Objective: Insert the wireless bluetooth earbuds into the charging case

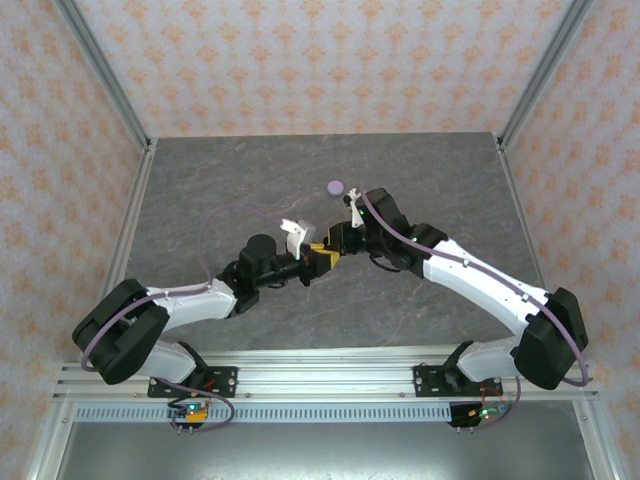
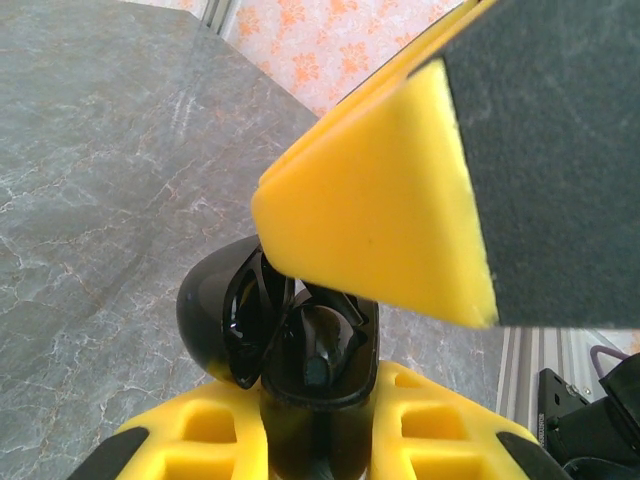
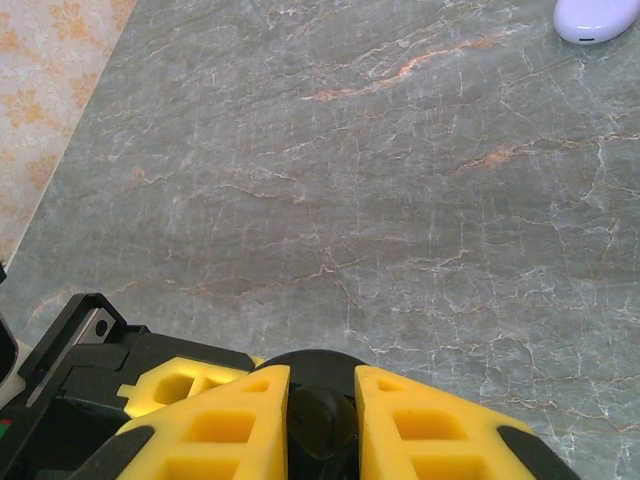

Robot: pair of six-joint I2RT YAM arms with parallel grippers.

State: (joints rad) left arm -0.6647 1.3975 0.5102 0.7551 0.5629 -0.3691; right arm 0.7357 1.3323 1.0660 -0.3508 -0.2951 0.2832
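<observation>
Your left gripper [image 2: 320,425] is clamped tight on the small glossy black clamshell charging case [image 2: 300,340], holding it up off the grey marbled table [image 1: 200,200] near the middle, lid swung open to the left and the wells facing the other arm; that reads as a fixture grip, one arm steadying the case so the other can work into it. Your right gripper [image 1: 339,242] sits nose to nose with it, and one of its yellow fingers [image 2: 380,230], faced with a dark pad, hangs just over the open mouth of the case in the left wrist view. In its own wrist view the jaws stand narrowly apart with something dark and rounded in the gap; you cannot tell whether that is a black earbud pinched there or the case beneath showing through, so treat that grip as unknown. The buds are hard to make out; a glossy black form [image 2: 318,352] inside the case may be one seated in its well, but it is black on black and I would not swear to it. The pale lavender rounded case [image 1: 336,186] lies on the table just beyond the grippers toward the far side, apparently shut, and the right wrist view cuts it off at the frame edge. From above, wrists and fingers crowd the meeting point, so contact between finger and case cannot be judged.
</observation>
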